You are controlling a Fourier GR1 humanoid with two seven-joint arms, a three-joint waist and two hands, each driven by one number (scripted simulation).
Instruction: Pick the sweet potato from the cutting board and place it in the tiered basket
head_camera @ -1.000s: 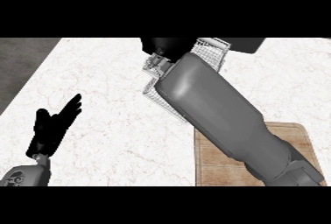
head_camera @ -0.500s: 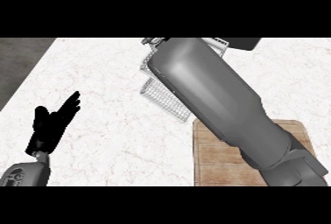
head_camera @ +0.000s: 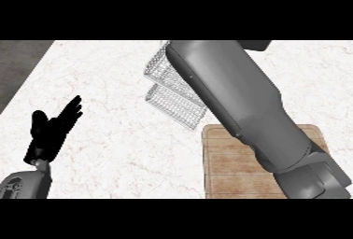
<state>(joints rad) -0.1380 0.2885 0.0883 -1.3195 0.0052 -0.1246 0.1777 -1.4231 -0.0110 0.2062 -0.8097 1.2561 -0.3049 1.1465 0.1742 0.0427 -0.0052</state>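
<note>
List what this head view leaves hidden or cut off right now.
- Right hand: out of sight past the picture's top, beyond the right forearm.
- Sweet potato: shows nowhere; whether it is held or already placed cannot be told.
- Tiered basket: its right part hidden behind the forearm.
- Cutting board: partly covered by the forearm, cut off at the bottom.

White marble counter (head_camera: 117,154), wooden cutting board (head_camera: 231,168), wire tiered basket (head_camera: 172,100)
</note>
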